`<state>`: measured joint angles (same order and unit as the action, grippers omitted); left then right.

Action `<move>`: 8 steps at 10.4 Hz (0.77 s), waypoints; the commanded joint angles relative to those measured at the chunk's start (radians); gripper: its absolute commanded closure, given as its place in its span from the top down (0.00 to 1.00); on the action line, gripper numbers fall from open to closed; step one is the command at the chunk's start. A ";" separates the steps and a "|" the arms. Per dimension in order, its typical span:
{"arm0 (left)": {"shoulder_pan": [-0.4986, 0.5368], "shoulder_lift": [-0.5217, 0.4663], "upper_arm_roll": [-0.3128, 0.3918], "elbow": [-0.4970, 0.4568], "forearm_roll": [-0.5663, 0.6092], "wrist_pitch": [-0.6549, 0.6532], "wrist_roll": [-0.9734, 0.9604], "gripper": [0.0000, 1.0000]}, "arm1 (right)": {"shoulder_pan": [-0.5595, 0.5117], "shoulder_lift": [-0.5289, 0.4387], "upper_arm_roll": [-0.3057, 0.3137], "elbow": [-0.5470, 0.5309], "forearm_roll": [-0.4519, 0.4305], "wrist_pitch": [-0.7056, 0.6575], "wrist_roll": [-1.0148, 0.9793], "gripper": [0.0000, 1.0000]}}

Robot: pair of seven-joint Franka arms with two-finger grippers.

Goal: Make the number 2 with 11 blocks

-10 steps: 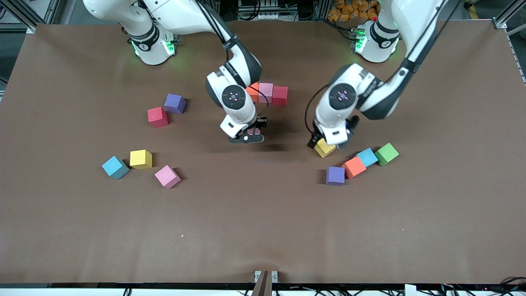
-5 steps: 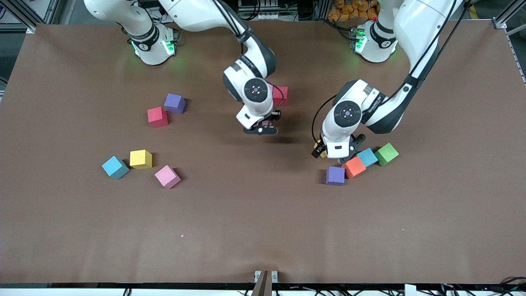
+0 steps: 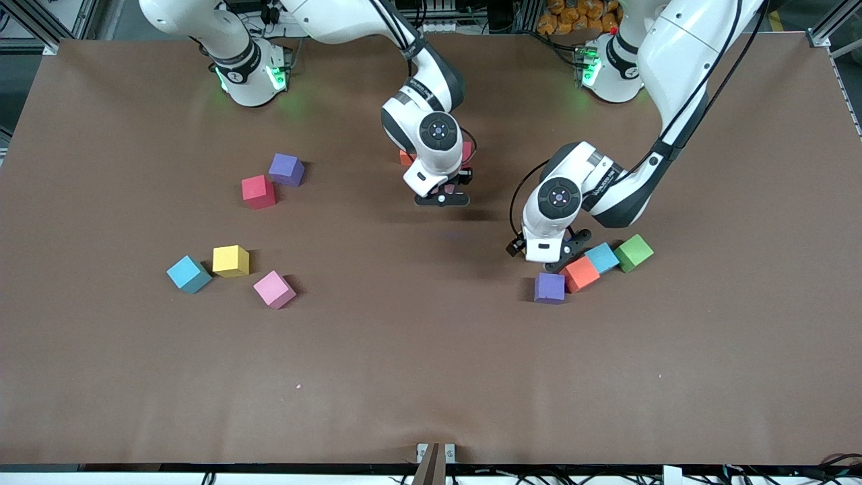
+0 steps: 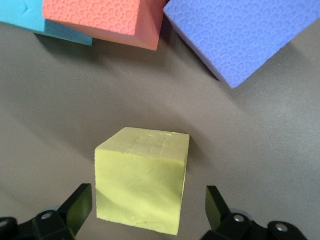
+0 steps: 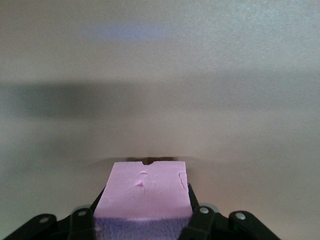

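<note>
Two pincers at work over scattered blocks.
The right pincer [image 5: 145, 220] grips a pink block [image 5: 144, 190] above the bench [image 3: 431, 350]; the left pincer [image 4: 150, 210] stands wide open, straddling a yellow block [image 4: 142, 180] beside the orange block [image 4: 102, 20] and purple block [image 4: 240, 35].

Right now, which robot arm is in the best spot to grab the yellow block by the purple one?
The left. Its left gripper is open around the yellow block; the right gripper already holds a pink block.
</note>
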<state>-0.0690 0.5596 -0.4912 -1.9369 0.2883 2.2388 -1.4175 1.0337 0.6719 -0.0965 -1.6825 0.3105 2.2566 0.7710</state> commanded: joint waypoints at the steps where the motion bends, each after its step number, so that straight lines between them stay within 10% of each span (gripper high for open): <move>1: -0.008 0.013 0.008 0.018 0.041 -0.019 0.012 1.00 | 0.008 0.041 -0.009 0.068 0.013 0.008 0.013 0.30; 4: -0.006 0.020 0.025 0.023 0.046 -0.019 0.092 0.96 | 0.009 0.074 -0.008 0.105 0.015 0.008 0.051 0.30; 8: -0.009 0.033 0.028 0.032 0.049 -0.018 0.104 0.62 | 0.020 0.072 -0.008 0.110 0.016 -0.005 0.065 0.30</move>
<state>-0.0695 0.5818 -0.4656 -1.9315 0.3115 2.2377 -1.3284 1.0344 0.7299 -0.0972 -1.6007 0.3107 2.2672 0.8119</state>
